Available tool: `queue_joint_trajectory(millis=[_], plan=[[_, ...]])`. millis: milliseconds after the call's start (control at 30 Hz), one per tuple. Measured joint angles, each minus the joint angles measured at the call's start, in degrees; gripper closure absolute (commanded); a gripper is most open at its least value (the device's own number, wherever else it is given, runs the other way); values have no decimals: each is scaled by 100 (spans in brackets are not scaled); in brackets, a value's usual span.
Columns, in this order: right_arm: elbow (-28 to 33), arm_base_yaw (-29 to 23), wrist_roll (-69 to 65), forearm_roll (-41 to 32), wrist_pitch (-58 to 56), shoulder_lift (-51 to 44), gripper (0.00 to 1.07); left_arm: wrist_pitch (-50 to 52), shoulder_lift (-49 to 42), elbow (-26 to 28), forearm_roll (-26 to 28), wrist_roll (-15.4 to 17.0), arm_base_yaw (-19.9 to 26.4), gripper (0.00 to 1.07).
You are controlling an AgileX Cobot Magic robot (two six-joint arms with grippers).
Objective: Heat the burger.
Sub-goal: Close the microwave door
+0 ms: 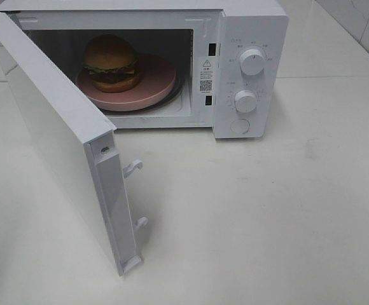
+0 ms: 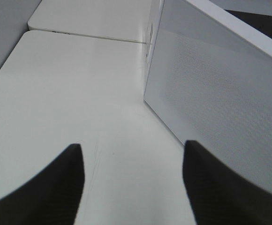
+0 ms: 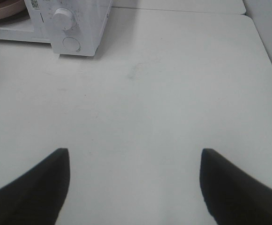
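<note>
Exterior high: microwave (image 1: 248, 63) toward desk (image 1: 267, 210) far edge, door (image 1: 51, 127) swung wide toward the near-left, latch edge facing the camera. Cavity mouth unobstructed. Desk bare in front of the microwave and out to the right edge. Burger (image 1: 111, 62) inside the cavity, on left part of pink plate (image 1: 153, 86), upright, bun dome up; round, no clear long axis. Neither arm shows in this view. Left wrist: left gripper (image 2: 133, 145) high over the desk, fingers apart, nothing between them, door's meshed face just beside one finger. Right wrist: right gripper (image 3: 134, 151) over bare desk, well apart from the microwave, aimed toward its knob panel, fingers spread wide, holding nothing.
</note>
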State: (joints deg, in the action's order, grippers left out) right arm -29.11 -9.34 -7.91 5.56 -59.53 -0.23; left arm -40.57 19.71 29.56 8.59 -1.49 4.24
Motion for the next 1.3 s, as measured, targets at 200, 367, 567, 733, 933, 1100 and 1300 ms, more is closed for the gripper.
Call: queue_joint_trajectory(millis=[200, 367, 567, 733, 933, 1100, 1300], plan=[[0, 0, 0, 0, 0, 0, 34, 796, 487, -206, 17, 0, 0, 107], [0, 0, 0, 0, 0, 0, 34, 1409, 791, -430, 40, -97, -6, 107], [0, 0, 0, 0, 6, 0, 34, 2876, 1283, -871, 309, -647, -11, 107], [0, 0, 0, 0, 6, 0, 34, 3764, 1570, -1175, 413, -819, -11, 107], [0, 0, 0, 0, 6, 0, 34, 5180, 2086, -1570, 424, -837, -11, 107], [0, 0, 0, 0, 6, 0, 34, 5758, 2487, -1713, 378, -642, -11, 107], [0, 0, 0, 0, 6, 0, 34, 6784, 3283, -1759, -859, 223, -11, 107]])
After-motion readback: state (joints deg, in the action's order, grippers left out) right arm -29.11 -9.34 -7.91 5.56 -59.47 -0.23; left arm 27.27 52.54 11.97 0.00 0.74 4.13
